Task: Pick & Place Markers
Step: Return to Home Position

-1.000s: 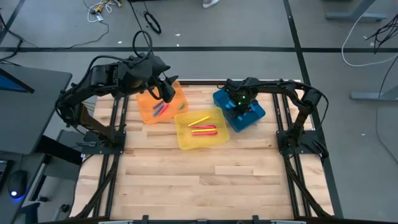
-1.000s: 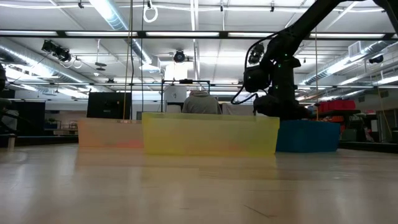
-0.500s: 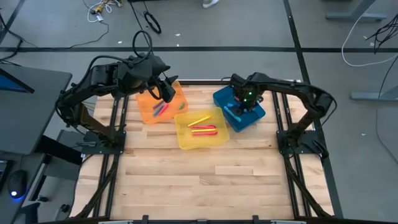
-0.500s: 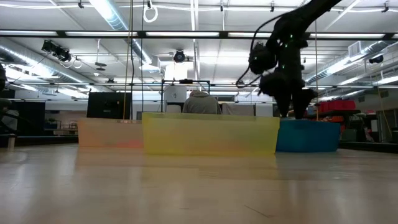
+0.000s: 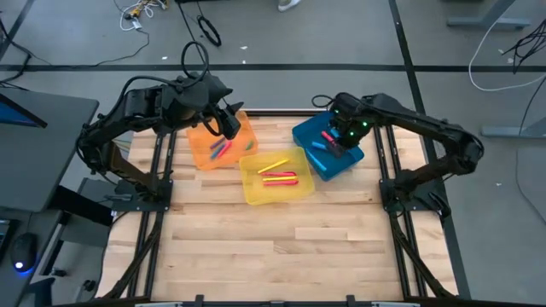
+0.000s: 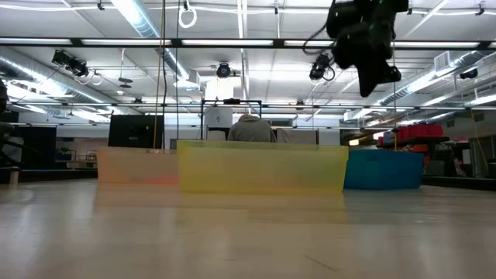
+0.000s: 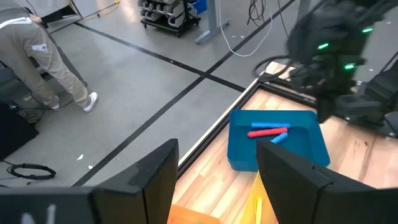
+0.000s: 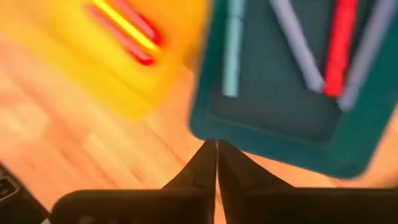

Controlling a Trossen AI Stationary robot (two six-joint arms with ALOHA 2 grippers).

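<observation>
Three bins sit at the table's far side. The blue bin [image 5: 337, 169] holds a red marker [image 7: 267, 132] and blue markers [image 8: 233, 50] lying on its floor. In the yellow bin [image 5: 252, 192] lie yellow and red markers [image 5: 277, 176]. The orange bin [image 5: 200, 145] has more markers [image 5: 220, 149]. My right gripper [image 8: 216, 144] hangs shut and empty, high above the blue bin [image 6: 384, 170], as the low view [image 6: 367, 89] also shows. My left gripper [image 7: 217, 180] hovers open and empty over the orange bin.
The near half of the wooden table [image 5: 273, 247] is bare board. A person in light trousers [image 7: 37, 56] stands on the floor beyond the table's far edge. Black frame rails [image 5: 401, 239] run along the table's left and right sides.
My right gripper has risen out of the blue bin to well above its rim, drifting a little toward the table's right edge. Its fingers, apart half a second ago, are now shut with nothing between them. The markers stay in the bin.
</observation>
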